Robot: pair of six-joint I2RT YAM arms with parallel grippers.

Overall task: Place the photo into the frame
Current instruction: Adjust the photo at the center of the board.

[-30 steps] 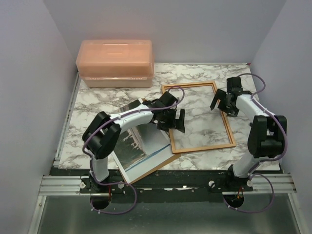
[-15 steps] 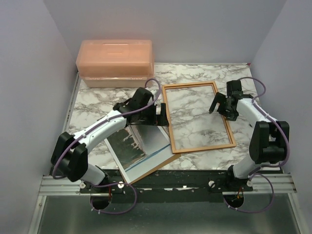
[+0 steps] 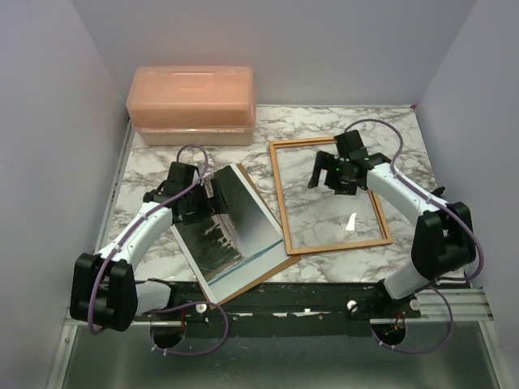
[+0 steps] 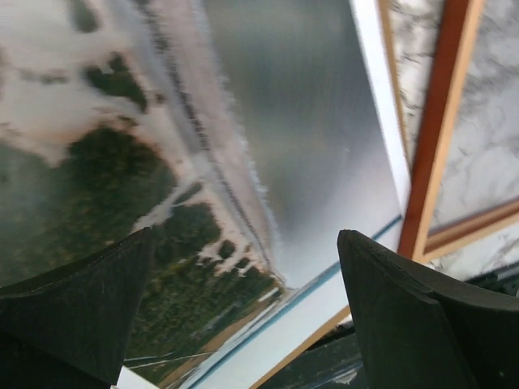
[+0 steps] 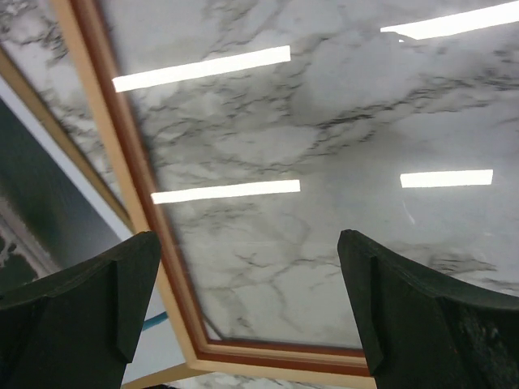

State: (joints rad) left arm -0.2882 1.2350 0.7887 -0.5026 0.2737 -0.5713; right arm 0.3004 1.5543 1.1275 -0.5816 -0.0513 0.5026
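The photo (image 3: 231, 220) lies face up at lower left of centre on the bench (image 3: 146, 166), its right edge just beside the frame (image 3: 279, 198), which lies flat at centre right. The left hand (image 4: 245, 235) hangs released over the photo's upper left, and the right hand (image 5: 247, 235), also released, hangs over the frame's upper part. This looks like the reach for the photo; next, a finger probably has to catch its thin edge.

In the top view, your left gripper (image 3: 201, 207) covers the upper left corner of the thin dark grey and white streaky photo print (image 3: 235, 227). The plain brown backing board (image 3: 274, 269) beneath shows only as a sliver along the upper right edge and at lower right. Your right gripper (image 3: 328, 180) and its arm hide the upper right corner of the red-orange rectangular picture frame (image 3: 280, 203). Both wrist views cut that frame off.
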